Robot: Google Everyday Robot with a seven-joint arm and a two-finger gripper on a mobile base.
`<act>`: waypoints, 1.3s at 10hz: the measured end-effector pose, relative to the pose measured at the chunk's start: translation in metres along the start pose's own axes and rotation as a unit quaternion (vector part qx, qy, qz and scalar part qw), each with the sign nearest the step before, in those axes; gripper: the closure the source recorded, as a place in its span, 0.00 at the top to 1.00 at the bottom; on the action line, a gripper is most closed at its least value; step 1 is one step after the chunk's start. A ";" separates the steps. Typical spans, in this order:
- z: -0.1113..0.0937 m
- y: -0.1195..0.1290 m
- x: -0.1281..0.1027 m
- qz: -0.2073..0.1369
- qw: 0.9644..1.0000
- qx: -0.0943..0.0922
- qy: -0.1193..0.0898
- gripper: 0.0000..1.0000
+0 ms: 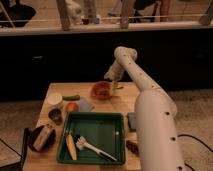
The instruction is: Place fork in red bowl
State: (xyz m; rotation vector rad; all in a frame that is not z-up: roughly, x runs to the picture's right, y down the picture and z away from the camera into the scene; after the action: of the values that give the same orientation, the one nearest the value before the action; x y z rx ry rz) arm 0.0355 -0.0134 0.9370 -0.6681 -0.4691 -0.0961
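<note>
The small orange-red bowl sits at the far middle of the wooden table. My gripper hangs from the white arm just above and to the right of the bowl's rim. A thin pale piece that may be the fork reaches down from the gripper beside the bowl's right edge. I cannot make out the fork clearly or how it is held.
A green tray at the front holds a white brush and a yellow item. A white cup, a green vegetable, an orange fruit and a dark round dish lie left. A grey-blue sponge lies right.
</note>
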 end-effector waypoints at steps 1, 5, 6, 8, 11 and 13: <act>0.000 0.000 0.000 -0.005 1.000 0.002 -0.005 0.80; -0.001 0.000 0.000 -0.007 1.000 0.003 -0.007 0.80; 0.000 0.000 0.001 -0.007 1.000 0.002 -0.008 0.80; 0.000 0.000 0.000 -0.007 1.000 0.003 -0.008 0.80; 0.000 0.000 0.000 -0.007 1.000 0.003 -0.008 0.80; 0.000 0.000 0.001 -0.007 1.000 0.003 -0.008 0.80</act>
State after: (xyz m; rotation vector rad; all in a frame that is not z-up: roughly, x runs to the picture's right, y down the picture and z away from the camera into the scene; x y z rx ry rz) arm 0.0360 -0.0136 0.9372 -0.6611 -0.4894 -0.1023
